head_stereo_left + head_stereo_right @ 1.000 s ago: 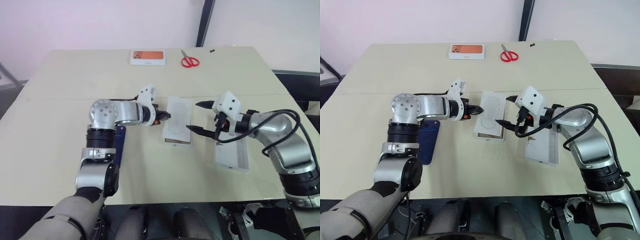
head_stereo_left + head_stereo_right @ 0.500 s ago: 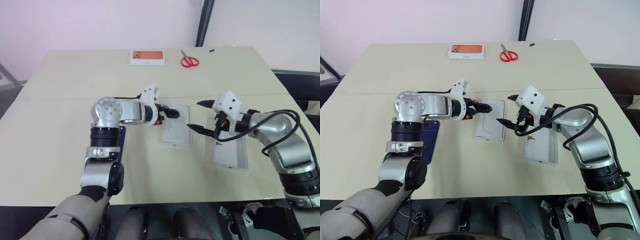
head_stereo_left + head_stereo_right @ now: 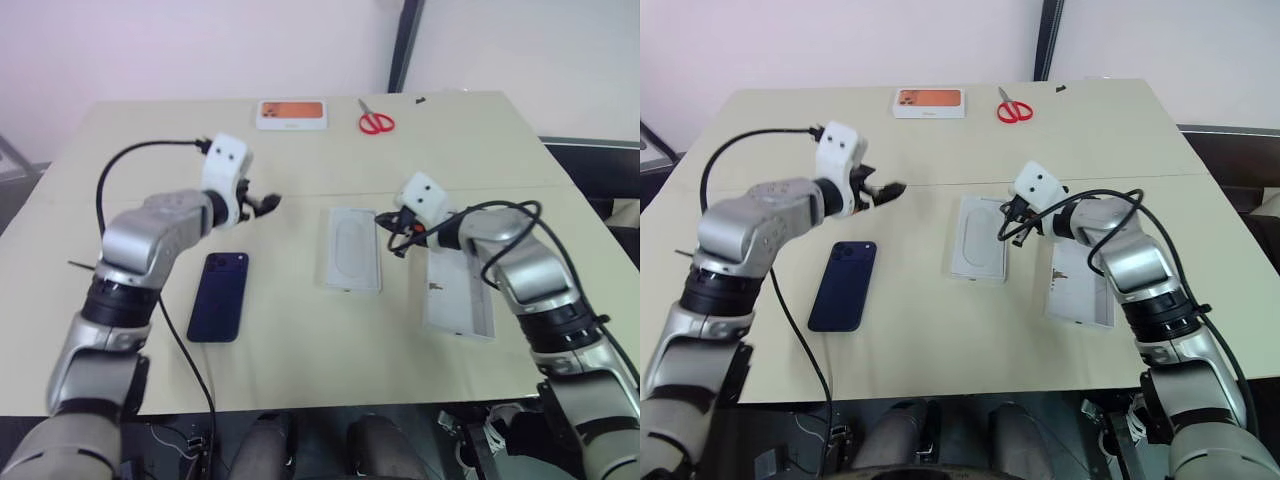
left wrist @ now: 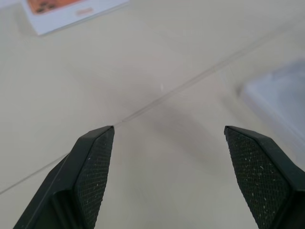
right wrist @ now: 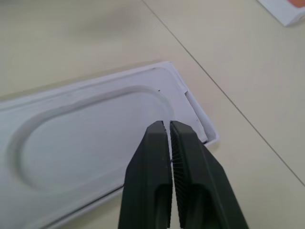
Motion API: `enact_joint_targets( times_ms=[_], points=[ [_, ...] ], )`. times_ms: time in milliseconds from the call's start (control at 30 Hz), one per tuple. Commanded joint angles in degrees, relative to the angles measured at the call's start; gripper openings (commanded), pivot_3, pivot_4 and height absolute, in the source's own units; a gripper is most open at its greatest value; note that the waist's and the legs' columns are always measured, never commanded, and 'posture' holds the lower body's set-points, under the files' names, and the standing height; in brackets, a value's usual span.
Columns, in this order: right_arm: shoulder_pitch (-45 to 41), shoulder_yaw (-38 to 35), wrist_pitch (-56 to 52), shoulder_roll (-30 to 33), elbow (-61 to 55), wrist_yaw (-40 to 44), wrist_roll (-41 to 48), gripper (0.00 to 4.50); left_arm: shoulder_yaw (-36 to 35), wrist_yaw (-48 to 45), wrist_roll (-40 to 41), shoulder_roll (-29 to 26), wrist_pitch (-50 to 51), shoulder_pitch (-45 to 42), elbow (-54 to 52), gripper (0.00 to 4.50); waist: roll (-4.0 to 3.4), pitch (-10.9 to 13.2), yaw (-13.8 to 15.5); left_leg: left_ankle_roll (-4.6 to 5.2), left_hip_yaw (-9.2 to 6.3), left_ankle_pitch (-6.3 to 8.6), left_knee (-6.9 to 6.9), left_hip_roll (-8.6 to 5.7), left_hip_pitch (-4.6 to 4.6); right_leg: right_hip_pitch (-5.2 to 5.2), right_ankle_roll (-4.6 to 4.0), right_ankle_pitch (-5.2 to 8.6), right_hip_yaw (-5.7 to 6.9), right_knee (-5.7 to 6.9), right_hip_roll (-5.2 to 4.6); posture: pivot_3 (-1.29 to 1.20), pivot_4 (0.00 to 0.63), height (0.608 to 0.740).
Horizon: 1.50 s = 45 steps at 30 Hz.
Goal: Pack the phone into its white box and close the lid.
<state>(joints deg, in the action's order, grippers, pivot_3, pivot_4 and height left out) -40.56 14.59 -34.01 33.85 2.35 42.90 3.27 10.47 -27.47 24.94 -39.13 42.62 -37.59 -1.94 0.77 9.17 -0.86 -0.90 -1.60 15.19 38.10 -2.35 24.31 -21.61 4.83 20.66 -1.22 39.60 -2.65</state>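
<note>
Two claws worked over the surface [image 3: 300,380], with the insert tray as the landmark. Far to the left of that tray, the left claw [image 3: 887,190] hung above bare surface with its fingers [image 4: 95,167] spread wide and nothing between them. The phone [image 3: 218,296] lay flat, back up, well to the left of the tray and nearer the robot, touched by neither claw. The flat white insert with the oval outline [image 3: 352,248] sat in the middle. At its right edge the right claw [image 3: 392,234] hovered, fingers [image 5: 164,157] pressed together, and I could not tell whether anything thin was pinched between them. Just to the right of the tray lay the white box [image 3: 459,300], partly under the right arm. A small white box with an orange picture [image 3: 292,113] and red scissors [image 3: 377,122] lay far behind the tray.

The likely trouble, I judged, was the closed right claw: if it dragged sideways it could shove the insert out of line or nudge the box. The phone's glossy back could also slip in a shallow grip, since it lay flat with little edge to catch.
</note>
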Motion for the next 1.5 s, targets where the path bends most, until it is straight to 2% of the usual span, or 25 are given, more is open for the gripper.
enact_joint_targets(
  times_ms=[33,167,333,633,1033,1300,1500],
  points=[
    [-3.3,0.5,-0.2,-2.3,2.5,-1.8,-2.0,0.05,-2.5,-9.6,-1.3,-2.7,-10.7,5.3,-4.0,3.89,0.01,0.0,0.2,0.0,-0.04,0.0,0.02,0.0,0.08,-0.05,0.0,0.0,0.04,0.0,-0.01,0.0,0.15,0.74],
    [-6.4,1.3,-0.3,-6.6,9.0,-2.8,-3.1,0.05,-6.5,-16.5,-0.7,-6.4,-15.7,15.7,-6.5,3.89,0.0,0.0,-0.2,0.02,-0.03,0.01,0.05,0.0,0.12,-0.08,-0.01,-0.01,0.03,0.01,-0.02,0.0,0.15,0.74],
    [-8.0,3.1,1.5,-9.4,14.5,-1.9,-4.8,0.05,-9.8,-21.0,0.1,-9.0,-17.1,23.7,-10.6,3.89,-0.01,0.0,-0.1,0.04,-0.03,0.02,0.0,0.0,0.12,-0.15,-0.01,-0.01,0.03,0.11,-0.02,0.0,0.15,0.74],
    [-7.9,6.4,4.7,-11.1,20.0,-1.6,-9.3,0.05,-15.1,-20.2,1.6,-7.5,-14.1,30.4,-16.0,3.89,-0.02,0.0,-0.4,0.09,-0.01,0.04,0.01,0.0,0.11,-0.26,-0.01,0.0,0.01,0.36,-0.02,0.0,0.15,0.74],
    [-5.0,9.6,8.5,-5.2,13.2,1.4,-16.9,0.05,-15.6,-18.5,0.9,-5.9,-12.7,31.0,-17.3,3.89,-0.02,0.0,-0.2,0.32,-0.01,0.18,0.04,0.0,0.08,-0.26,-0.01,0.0,0.02,0.41,-0.02,0.0,0.15,0.74],
    [-7.3,4.7,4.7,-9.7,10.6,0.8,-12.8,0.05,-14.6,-18.5,0.5,-4.9,-12.5,29.5,-16.7,3.89,-0.02,0.0,-0.3,0.25,-0.01,0.14,0.02,0.0,0.1,-0.29,-0.01,0.0,0.02,0.42,-0.01,0.0,0.15,0.74],
    [-7.4,6.5,6.2,-11.7,15.0,-1.1,-14.8,0.05,-14.2,-18.4,0.6,-4.3,-11.9,28.9,-17.3,3.89,-0.02,0.0,-0.2,0.24,-0.01,0.13,0.01,0.0,0.1,-0.3,-0.01,0.0,0.02,0.42,-0.01,0.0,0.15,0.74]
  ],
)
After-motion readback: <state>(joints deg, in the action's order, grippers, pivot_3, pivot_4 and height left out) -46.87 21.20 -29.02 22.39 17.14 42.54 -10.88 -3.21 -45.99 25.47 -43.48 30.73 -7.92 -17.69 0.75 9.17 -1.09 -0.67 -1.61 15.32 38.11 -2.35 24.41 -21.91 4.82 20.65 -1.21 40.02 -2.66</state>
